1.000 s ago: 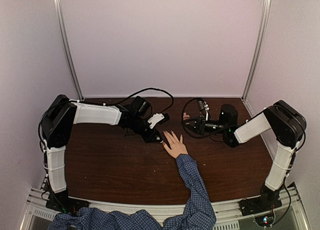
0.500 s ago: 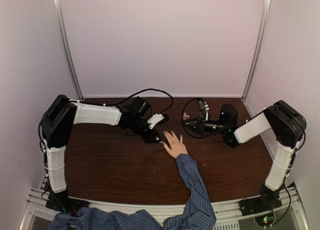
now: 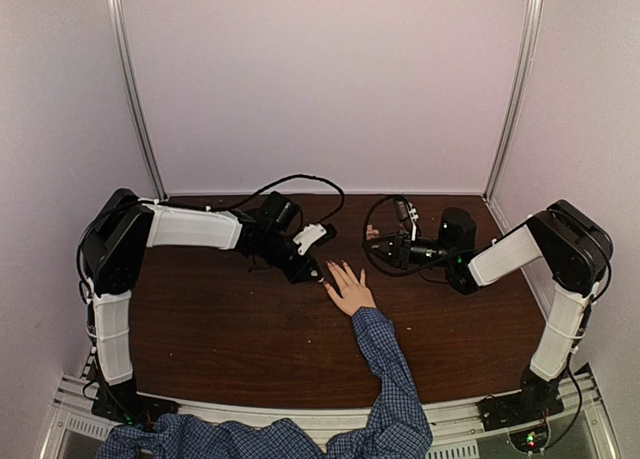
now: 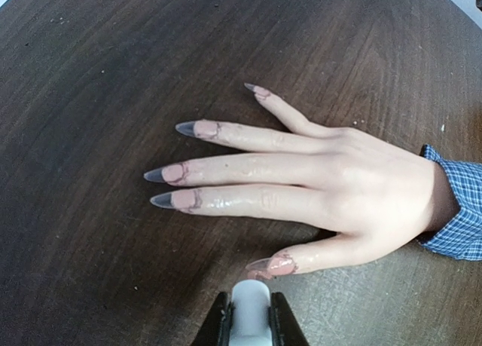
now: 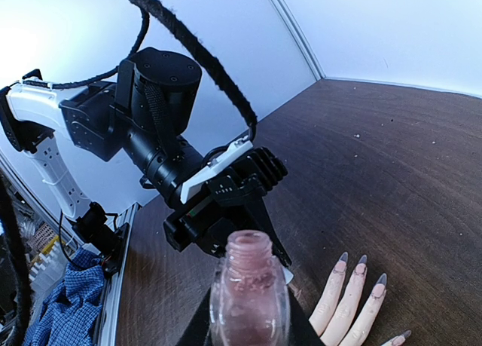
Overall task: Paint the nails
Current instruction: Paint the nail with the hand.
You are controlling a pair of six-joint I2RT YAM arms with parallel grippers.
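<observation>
The nails (image 4: 163, 174), long and pointed with pink beds and grey tips, end the five spread fingers of a hand (image 4: 354, 188) that lies palm down near the middle of the dark wooden table (image 4: 90, 75). A blue checked sleeve (image 4: 461, 204) covers the wrist. The thumbnail lies just beside a white cap (image 4: 250, 304), which the left gripper (image 4: 250, 325) clamps between its two black fingers. Whether cap and thumb touch cannot be told. Farther right and apart from the hand, the right gripper (image 5: 248, 332) grips an uncapped nail-polish bottle (image 5: 248, 286), upright in its own view.
</observation>
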